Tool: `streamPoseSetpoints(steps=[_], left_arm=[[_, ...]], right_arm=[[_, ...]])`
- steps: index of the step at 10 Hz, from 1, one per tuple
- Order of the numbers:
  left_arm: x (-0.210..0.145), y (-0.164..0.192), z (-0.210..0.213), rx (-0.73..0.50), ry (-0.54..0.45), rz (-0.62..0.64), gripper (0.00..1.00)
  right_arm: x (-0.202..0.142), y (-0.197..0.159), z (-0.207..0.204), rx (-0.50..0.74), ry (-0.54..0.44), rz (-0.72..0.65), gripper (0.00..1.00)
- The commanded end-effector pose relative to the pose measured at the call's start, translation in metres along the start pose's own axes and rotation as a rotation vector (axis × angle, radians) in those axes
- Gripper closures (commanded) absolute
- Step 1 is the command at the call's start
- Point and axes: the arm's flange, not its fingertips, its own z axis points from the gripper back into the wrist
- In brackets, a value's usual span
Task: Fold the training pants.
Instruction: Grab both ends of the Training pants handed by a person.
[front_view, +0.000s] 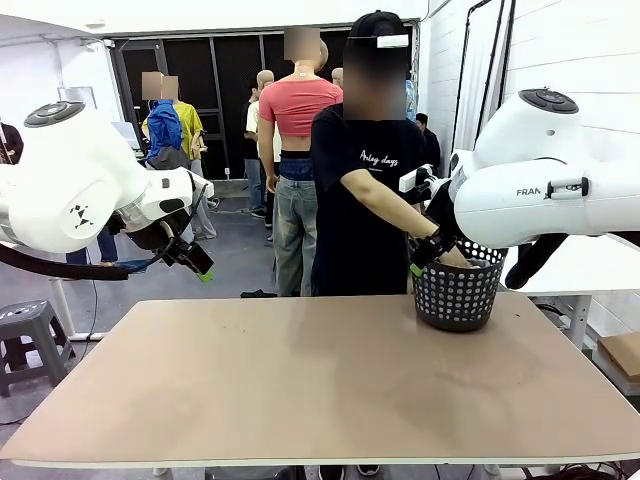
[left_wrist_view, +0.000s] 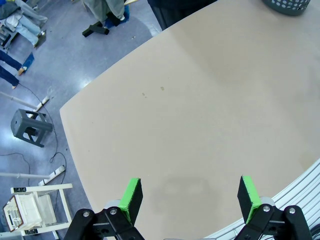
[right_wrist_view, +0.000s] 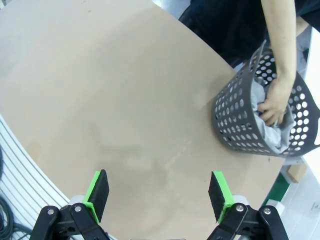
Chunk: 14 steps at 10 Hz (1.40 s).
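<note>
"FRAN" on the right arm (front_view: 541, 191); white script on the person's shirt (front_view: 379, 158), illegible.

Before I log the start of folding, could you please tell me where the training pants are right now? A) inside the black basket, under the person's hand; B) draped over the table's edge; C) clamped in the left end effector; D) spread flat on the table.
A: the right wrist view shows the grey training pants bunched inside the black basket, with the person's hand reaching in onto them.
</note>
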Motion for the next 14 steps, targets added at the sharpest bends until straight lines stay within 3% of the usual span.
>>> streamPoseSetpoints(steps=[1,14], left_arm=[[0.0009,0.0011,-0.001,0.0,-0.009,0.003,0.0],[0.0009,0.0011,-0.001,0.0,-0.009,0.003,0.0]], right_arm=[[-0.0003,-0.0003,-0.0005,0.008,-0.002,-0.002,0.0],[-0.0003,-0.0003,-0.0005,0.008,-0.002,-0.002,0.0]])
